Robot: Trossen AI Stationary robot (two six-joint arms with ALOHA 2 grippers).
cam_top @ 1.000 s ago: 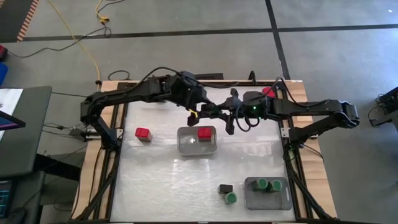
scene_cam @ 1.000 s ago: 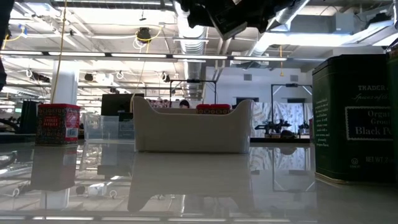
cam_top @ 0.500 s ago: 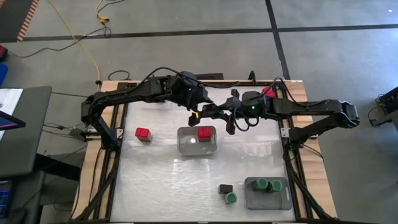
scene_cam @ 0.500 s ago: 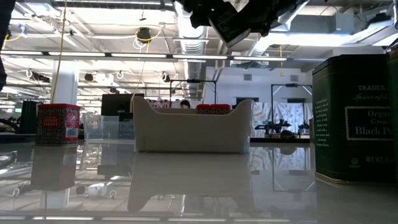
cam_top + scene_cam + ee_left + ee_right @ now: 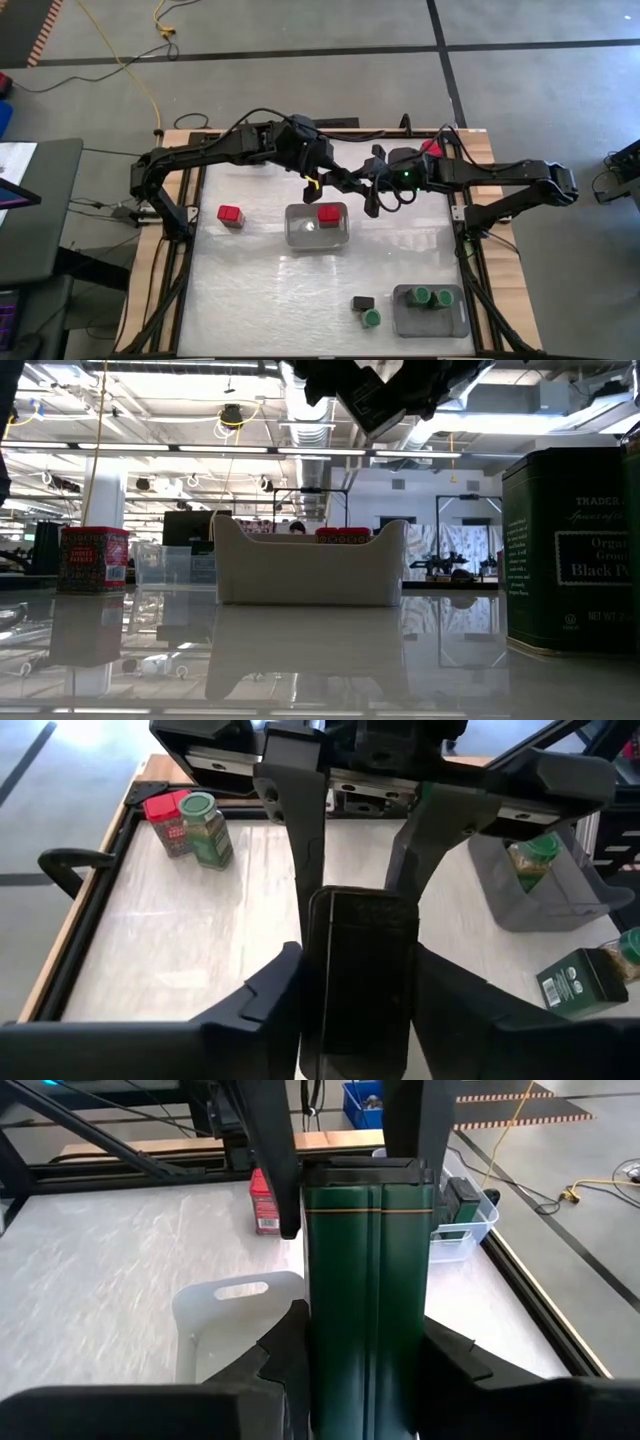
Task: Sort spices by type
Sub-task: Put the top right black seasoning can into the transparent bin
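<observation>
A: Where is the tin [image 5: 375, 400]?

B: In the air, above the bench [image 5: 250, 290] just behind the white tray [image 5: 305, 232]. 2 grippers have it at once. The right gripper [image 5: 365, 1345] clamps one end, and the left gripper [image 5: 358, 985] has its fingers narrowed against both sides of the other end.

A: What could go wrong?

B: I'd say a drop. If the right gripper lets go before the left one bites firmly, the tin falls onto the tray's back wall or the red tin [image 5: 328, 213] inside. If both pull while clamped, it could twist out.

A: Is there room to move?

B: Plenty. The bench in front of the tray is bare. A second red tin [image 5: 231, 215] stands left of the tray. A grey tray [image 5: 452, 322] with green caps sits well in front and to the right. The back rail is close behind the tray, so carry the tin forward.
</observation>
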